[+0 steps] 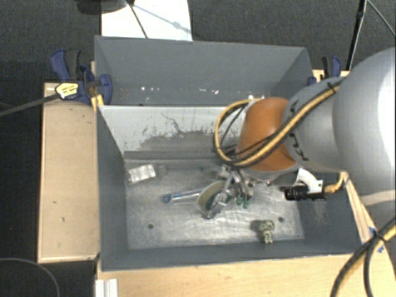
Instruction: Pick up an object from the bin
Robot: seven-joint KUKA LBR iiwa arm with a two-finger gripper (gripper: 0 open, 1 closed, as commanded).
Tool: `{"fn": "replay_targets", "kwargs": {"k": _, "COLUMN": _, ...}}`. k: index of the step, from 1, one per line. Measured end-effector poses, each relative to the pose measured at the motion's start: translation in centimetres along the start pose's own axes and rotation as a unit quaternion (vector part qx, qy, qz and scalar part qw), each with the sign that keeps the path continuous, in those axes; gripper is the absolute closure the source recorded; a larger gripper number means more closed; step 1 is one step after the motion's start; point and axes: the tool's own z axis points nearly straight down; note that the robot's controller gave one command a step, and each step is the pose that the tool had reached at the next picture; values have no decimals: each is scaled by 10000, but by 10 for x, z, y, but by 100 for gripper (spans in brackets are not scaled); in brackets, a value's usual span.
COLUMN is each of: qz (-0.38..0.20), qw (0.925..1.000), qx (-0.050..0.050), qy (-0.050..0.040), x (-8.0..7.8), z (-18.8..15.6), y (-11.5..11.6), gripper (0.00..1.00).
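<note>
The grey metal bin holds only a few loose things on its scratched floor. The arm reaches in from the right, with its orange wrist cover and looped yellow and black cables above the middle of the floor. The gripper hangs below this cover, low in the bin and a little right of the centre.

Its tip is at the right edge of an olive-green rounded piece shaped like a shallow scoop, which lies near the middle of the floor. The tip looks to be touching this piece, or just above it. It cannot be told whether the gripper is released or clamped on the piece, as the tip is a tangle of small metal parts.

A slim blue rod lies just left of the olive piece, pointing toward it. It is unclear whether the two are one thing.

A small clear crinkled plastic piece lies well apart at the left, near the back wall. A small dark grey metal fitting sits near the front wall, to the right of the gripper in this view.
</note>
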Motion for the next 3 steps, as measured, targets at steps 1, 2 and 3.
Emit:
{"fn": "replay_targets", "kwargs": {"k": 1, "qz": 15, "qw": 10000, "qx": -13, "qy": -43, "x": -3, "z": -2, "y": 0, "gripper": 100}}
{"fn": "replay_targets", "kwargs": {"k": 2, "qz": 17, "qw": 10000, "qx": 1, "qy": -3, "x": -4, "z": -18, "y": 1, "gripper": 100}}
{"fn": "replay_targets", "kwargs": {"k": 3, "qz": -5, "qw": 10000, "qx": -6, "qy": -16, "x": -6, "z": -75, "y": 2, "gripper": 100}}
